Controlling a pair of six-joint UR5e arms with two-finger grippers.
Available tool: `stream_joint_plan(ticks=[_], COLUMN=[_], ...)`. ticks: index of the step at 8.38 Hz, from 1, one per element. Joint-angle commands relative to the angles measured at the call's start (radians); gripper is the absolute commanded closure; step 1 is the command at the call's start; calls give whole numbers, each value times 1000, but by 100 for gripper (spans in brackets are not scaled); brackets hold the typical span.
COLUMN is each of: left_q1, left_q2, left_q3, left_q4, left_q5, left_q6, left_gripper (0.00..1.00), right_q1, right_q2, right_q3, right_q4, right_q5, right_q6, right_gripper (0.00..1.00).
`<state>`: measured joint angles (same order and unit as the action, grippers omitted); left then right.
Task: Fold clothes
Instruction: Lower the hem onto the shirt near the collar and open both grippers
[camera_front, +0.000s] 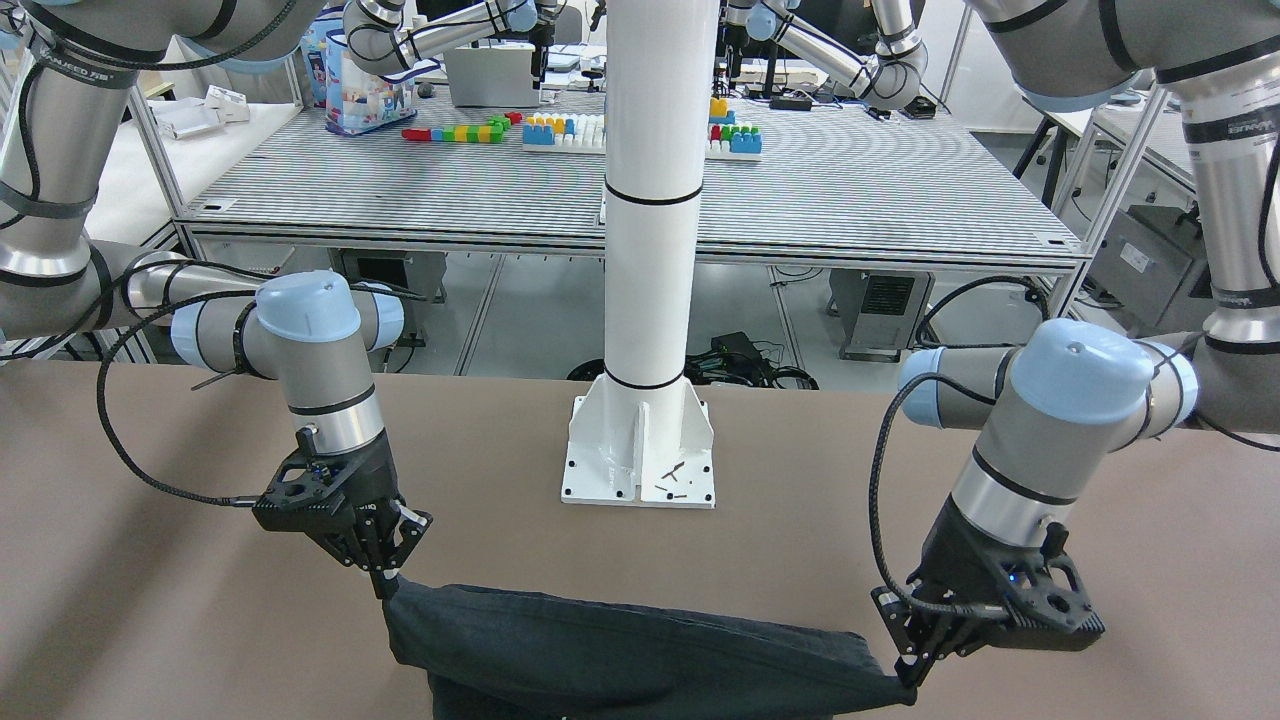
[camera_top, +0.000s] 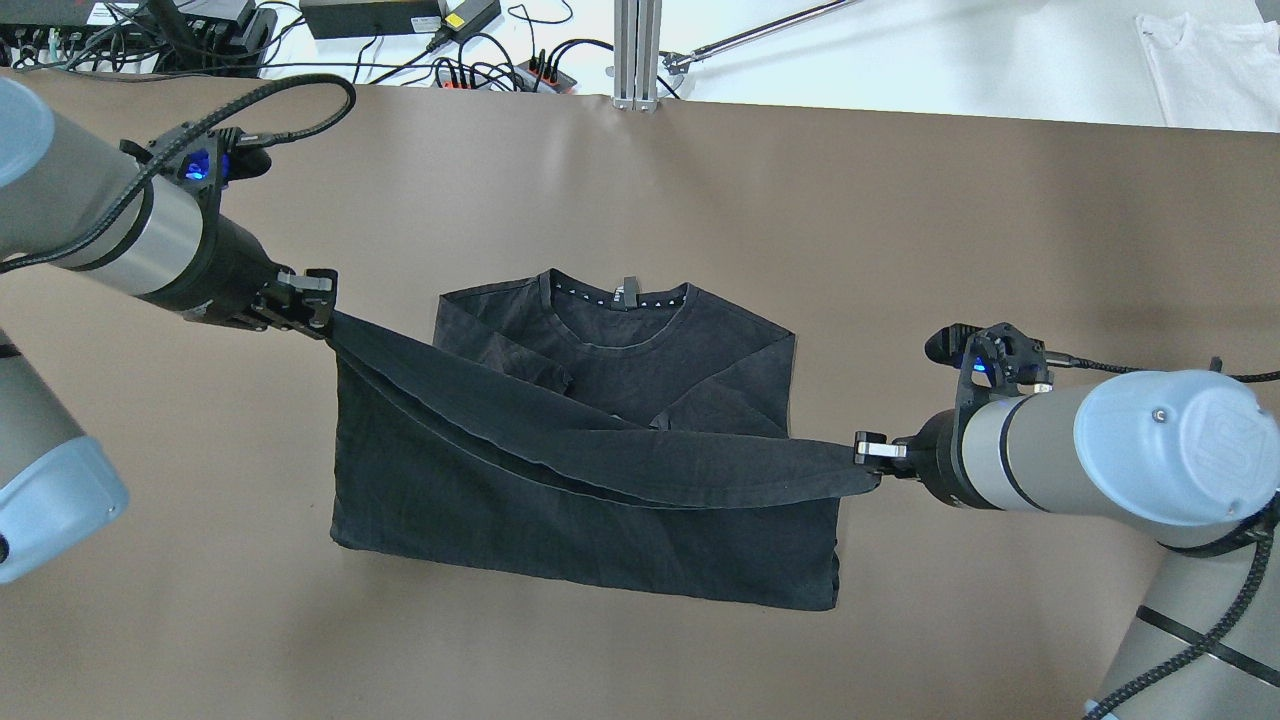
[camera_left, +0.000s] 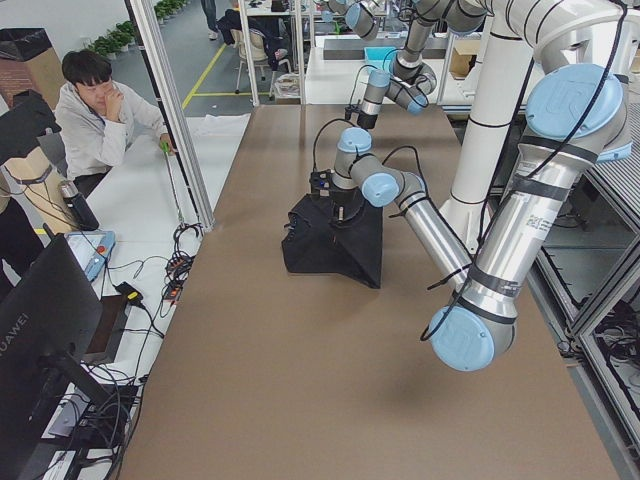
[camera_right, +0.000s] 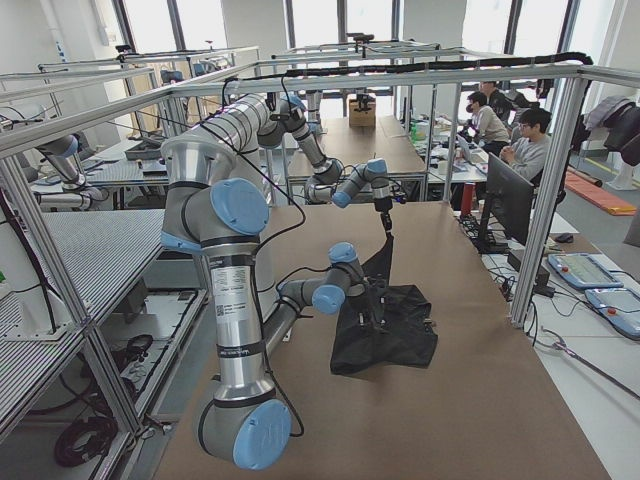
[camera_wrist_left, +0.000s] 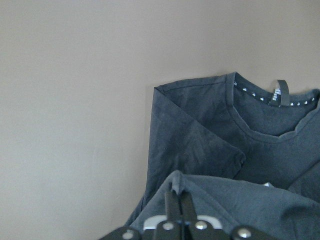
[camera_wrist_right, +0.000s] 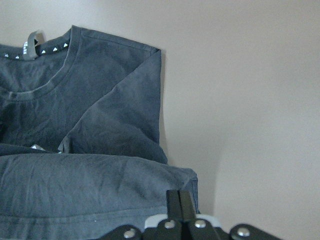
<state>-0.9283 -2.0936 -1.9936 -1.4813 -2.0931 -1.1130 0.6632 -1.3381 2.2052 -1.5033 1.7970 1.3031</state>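
The left gripper (camera_top: 322, 312) is pinched shut on one hem corner of the shirt (camera_top: 600, 530), the right gripper (camera_top: 872, 458) on the other, holding that edge taut above the table (camera_top: 900, 220). The rest lies mid-table, collar (camera_top: 612, 300) on the far side.

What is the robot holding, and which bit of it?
Both hold the black T-shirt. The left gripper pinches one bottom-hem corner and the right gripper pinches the other, with that edge lifted above the rest of the shirt.
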Motion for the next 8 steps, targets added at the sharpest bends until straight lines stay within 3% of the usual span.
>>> stream_joint_plan(ticks=[1,4,6,8], left_q1=[-23,3,77,100], left_q2=[-147,-167,-166,-158], left_q3=[244,505,556,552], left_q4=[-32,-277,-320,-323], left_q5=[71,96,188,189], left_q6=[8,8,7,7], left_gripper=[100,100,100,100], right_q1=[64,81,81,81], right_q2=[78,154,200,207], right_q3=[-140,-305,-385,-499], right_q4=[6,11,32,168], right_q5=[1,-1,-1,-1], right_q6=[-16,-88,-88,-87], right_gripper=[100,100,100,100])
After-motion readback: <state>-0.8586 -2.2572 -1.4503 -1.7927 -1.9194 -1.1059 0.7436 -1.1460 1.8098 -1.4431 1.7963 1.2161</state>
